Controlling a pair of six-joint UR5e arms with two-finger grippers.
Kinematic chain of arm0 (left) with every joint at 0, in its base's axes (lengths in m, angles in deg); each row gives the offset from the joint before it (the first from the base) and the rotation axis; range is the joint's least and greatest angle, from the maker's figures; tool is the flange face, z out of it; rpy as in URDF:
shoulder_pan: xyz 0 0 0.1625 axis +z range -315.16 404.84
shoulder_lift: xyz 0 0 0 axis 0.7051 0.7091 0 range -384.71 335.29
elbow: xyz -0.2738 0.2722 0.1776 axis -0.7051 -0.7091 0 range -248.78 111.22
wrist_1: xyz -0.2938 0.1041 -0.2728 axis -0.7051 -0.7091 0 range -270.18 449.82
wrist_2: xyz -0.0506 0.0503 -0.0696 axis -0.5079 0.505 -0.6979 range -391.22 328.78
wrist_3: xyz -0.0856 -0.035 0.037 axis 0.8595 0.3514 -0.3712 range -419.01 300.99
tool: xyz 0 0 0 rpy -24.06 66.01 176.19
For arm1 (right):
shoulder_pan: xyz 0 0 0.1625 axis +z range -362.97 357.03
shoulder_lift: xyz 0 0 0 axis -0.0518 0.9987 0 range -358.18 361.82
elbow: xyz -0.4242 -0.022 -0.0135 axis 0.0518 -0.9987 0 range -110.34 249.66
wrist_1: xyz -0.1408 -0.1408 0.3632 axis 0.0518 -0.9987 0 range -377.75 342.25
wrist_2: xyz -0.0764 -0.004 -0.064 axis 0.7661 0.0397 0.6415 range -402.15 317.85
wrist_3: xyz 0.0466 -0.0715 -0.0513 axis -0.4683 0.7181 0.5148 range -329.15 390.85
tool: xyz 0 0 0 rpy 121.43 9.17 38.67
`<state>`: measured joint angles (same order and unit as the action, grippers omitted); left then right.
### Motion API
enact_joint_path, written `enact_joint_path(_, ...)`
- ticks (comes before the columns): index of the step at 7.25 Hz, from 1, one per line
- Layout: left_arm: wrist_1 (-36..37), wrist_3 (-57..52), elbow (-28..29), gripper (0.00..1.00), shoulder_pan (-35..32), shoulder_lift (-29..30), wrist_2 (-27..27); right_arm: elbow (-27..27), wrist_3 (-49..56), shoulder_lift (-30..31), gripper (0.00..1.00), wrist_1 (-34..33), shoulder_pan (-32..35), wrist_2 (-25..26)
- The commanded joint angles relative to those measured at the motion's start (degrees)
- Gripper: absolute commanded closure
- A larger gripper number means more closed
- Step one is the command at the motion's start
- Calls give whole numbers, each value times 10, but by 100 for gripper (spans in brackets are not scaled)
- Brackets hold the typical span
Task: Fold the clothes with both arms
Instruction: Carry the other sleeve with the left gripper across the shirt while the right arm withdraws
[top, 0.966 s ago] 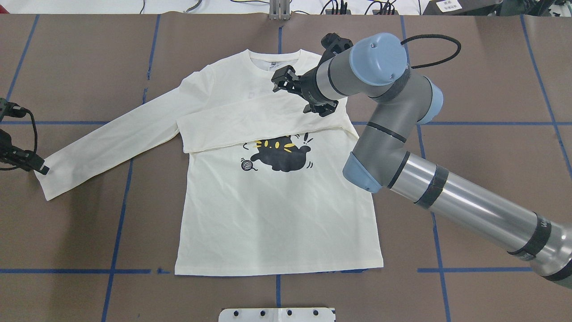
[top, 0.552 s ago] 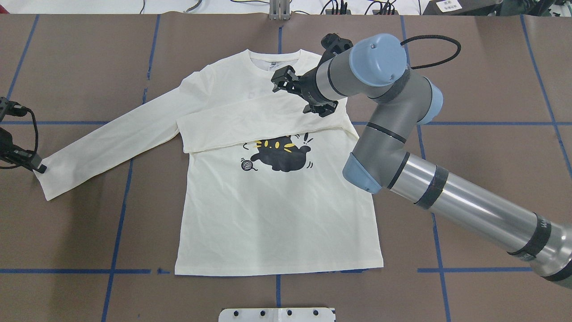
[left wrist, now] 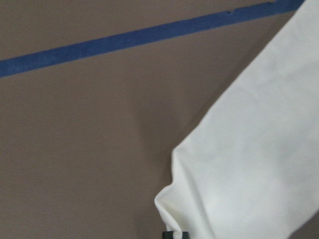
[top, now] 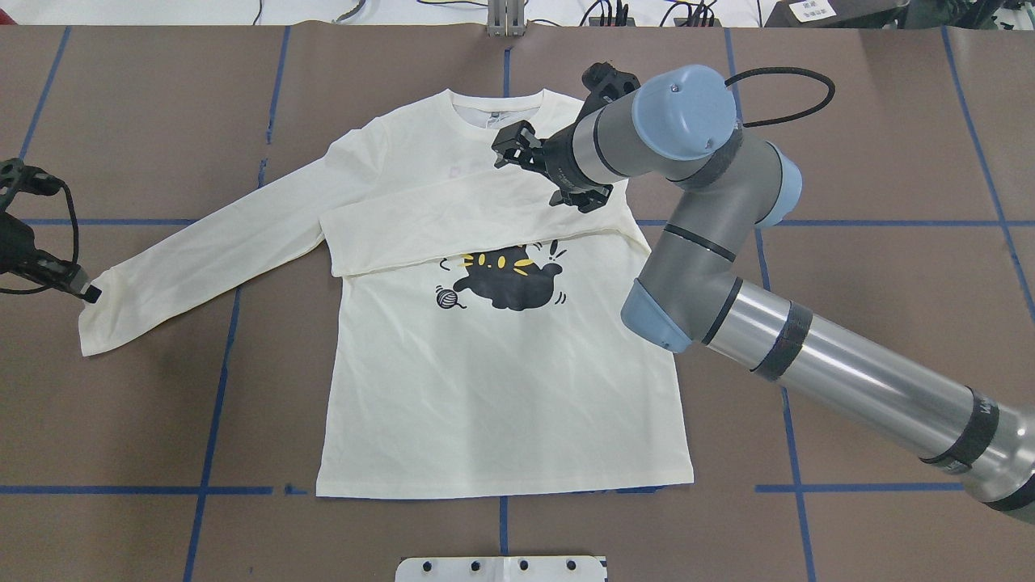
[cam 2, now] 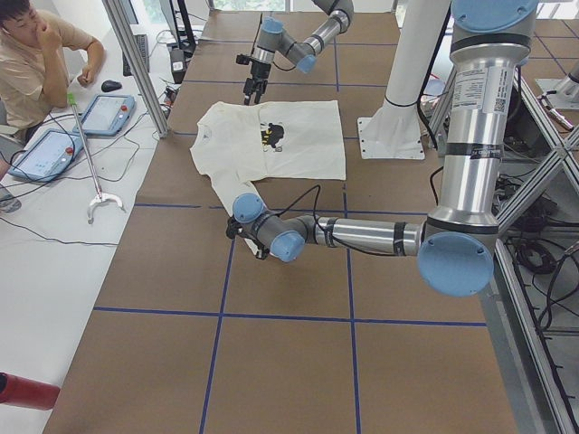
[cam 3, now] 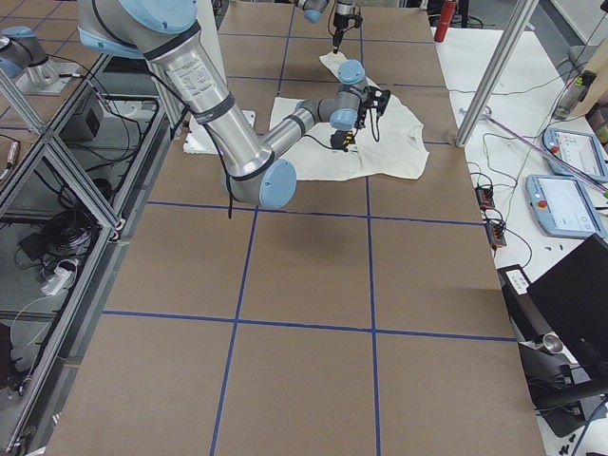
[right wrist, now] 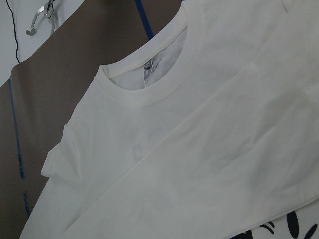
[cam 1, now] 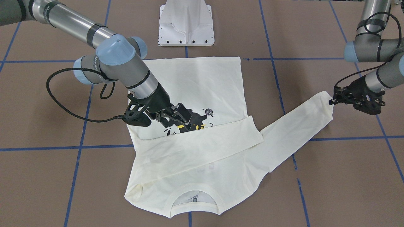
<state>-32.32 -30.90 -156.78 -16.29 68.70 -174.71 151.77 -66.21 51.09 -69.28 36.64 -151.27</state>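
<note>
We see the cream T-shirt point(top: 501, 388) lying flat, print side up, on the brown tabletop point(top: 889, 162). Its folded sleeve point(top: 453, 218) lies across the chest just above the black cat print point(top: 509, 283), and the neck label point(right wrist: 148, 67) bears writing too small for us to read. The right gripper point(top: 540, 171) hovers over that sleeve with its fingers spread apart, while the left gripper point(top: 87, 293) pinches the cuff of the outstretched sleeve point(top: 202, 250) between its fingers.

The brown bench point(top: 121, 388) is marked into squares by blue tape lines point(top: 212, 404). A white base plate point(cam 1: 187, 22) sits at twelve o'clock in the front-facing view. In the left-side view a seated person point(cam 2: 36, 63) is at ten o'clock, with two tablets point(cam 2: 107, 113) just below and a red cylinder point(cam 2: 25, 391) at eight o'clock. In the right-side view, tangled cables point(cam 3: 71, 233) lie at nine o'clock.
</note>
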Motion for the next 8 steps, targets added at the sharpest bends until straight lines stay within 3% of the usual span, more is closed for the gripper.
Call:
enact_joint_path(1, 1, 202, -83, 100, 3, 73, -41, 73, 8, 75, 1, 4, 30, -23)
enact_joint_path(3, 1, 385, -68, 100, 69, 224, -25, 109, 104, 159, 1, 6, 96, -95)
enact_joint_path(5, -5, 502, -12, 100, 105, 359, 89, 119, 168, 212, 0, 8, 147, -123)
enact_joint_path(7, -10, 523, 111, 100, 147, 494, 198, 145, 236, 269, 0, 13, 191, -149)
enact_joint_path(8, -40, 545, 171, 100, 193, 541, 283, 145, 235, 272, 0, 24, 193, -149)
